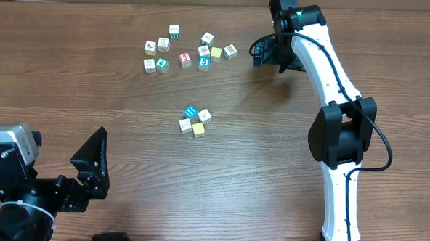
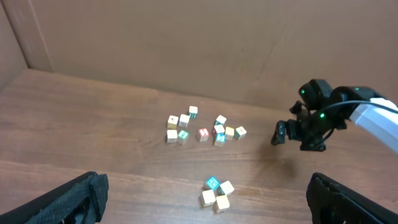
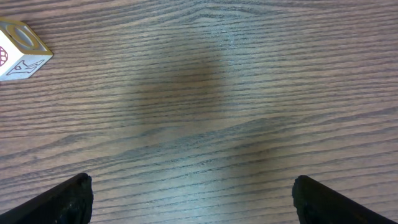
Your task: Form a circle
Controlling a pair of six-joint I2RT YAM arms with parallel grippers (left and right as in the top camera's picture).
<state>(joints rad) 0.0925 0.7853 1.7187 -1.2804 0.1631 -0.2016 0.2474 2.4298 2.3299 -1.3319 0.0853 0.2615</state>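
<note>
Circle (image 1: 194, 121) in overhead, left-wrist views only

Overhead top-down, left wrist oblique, sharing four-cube cluster (image 1: 194, 121); right wrist close-up.

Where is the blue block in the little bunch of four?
Overhead view: the blue block sits mid-table, on its bunch's far side, beside a whitish block, the yellow block nearer the robot.
</note>
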